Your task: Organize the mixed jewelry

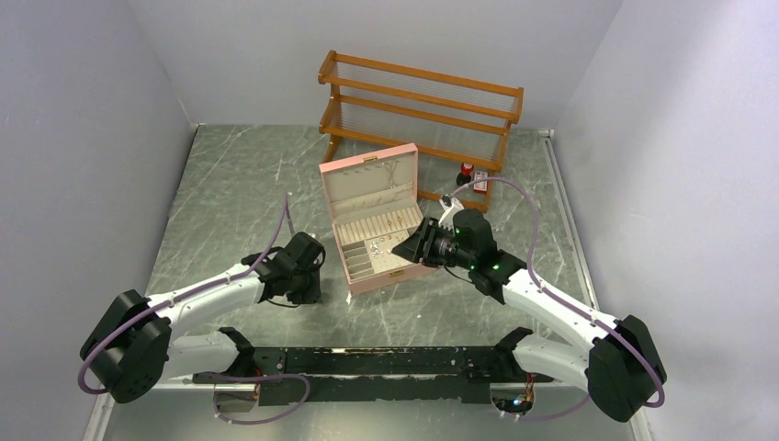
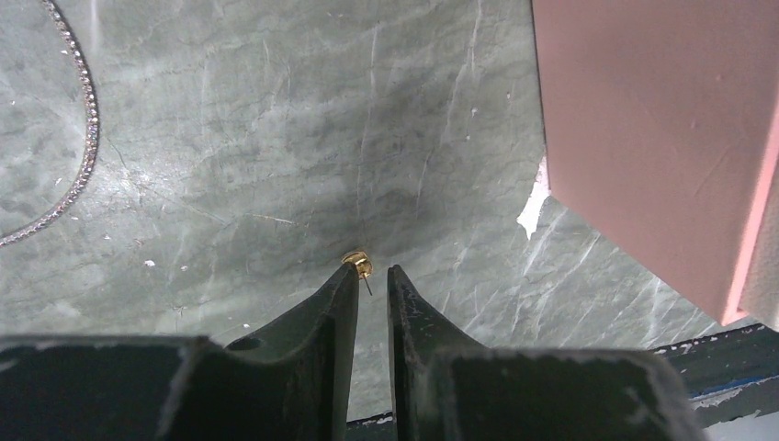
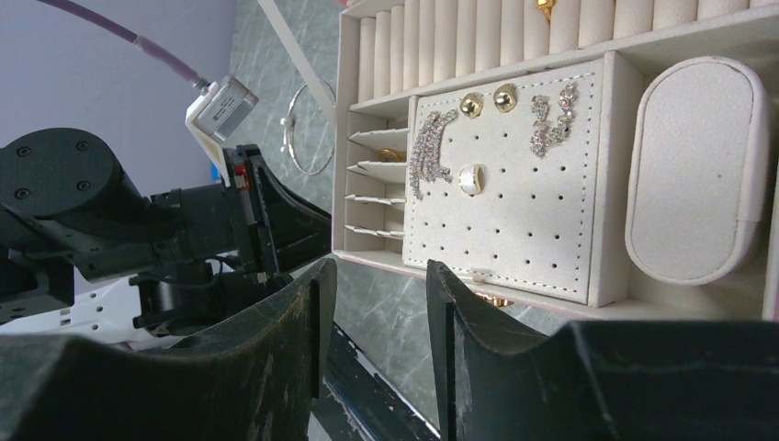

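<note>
Broadly, the marble table [image 1: 230,184] is hard and slick, so I judge that any tiny piece that slips will skate away across it. The open pink box [image 1: 393,277] stands just beside my left gripper [image 2: 372,276], on its right, and a careless lift could clip the box wall. My right gripper [image 3: 378,276] hangs over the box's earring pad [image 3: 514,243], fingers spread with nothing between them; sinking lower could knock the pieces pinned there. The chain [image 2: 87,138] lies on the table well off to the side, clear of this move.

My left fingers are low over the table, narrowly apart and pinching nothing. The gold stud earring [image 2: 357,263] lies at one fingertip, its post slanting toward the gap. Since it sits off-centre, a squeeze may flick it away or catch only the thin post, which could twist loose.
</note>
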Controlling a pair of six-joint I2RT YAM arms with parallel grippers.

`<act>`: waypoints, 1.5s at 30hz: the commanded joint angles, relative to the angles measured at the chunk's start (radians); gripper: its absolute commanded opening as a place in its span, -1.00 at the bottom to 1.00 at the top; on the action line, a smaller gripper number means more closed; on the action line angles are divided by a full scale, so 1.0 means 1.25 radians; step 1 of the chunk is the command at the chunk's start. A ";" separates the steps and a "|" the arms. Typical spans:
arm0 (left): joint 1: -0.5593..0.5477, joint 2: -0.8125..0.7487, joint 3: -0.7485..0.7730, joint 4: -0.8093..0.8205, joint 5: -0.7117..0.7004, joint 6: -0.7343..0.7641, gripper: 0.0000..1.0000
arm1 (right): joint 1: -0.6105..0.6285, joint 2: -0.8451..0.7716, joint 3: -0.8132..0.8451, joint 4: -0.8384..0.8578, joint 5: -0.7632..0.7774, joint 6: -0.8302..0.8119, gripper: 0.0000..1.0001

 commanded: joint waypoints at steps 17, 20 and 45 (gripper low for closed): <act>-0.004 0.009 0.000 0.003 -0.006 -0.002 -0.66 | 0.004 -0.019 -0.012 0.013 0.011 0.002 -0.11; -0.005 0.011 -0.001 0.001 -0.009 -0.002 -0.69 | 0.004 -0.019 -0.013 0.012 0.012 0.000 -0.10; -0.005 -0.156 0.047 0.016 0.069 0.023 -0.90 | 0.005 -0.030 -0.015 0.044 -0.006 0.002 -0.06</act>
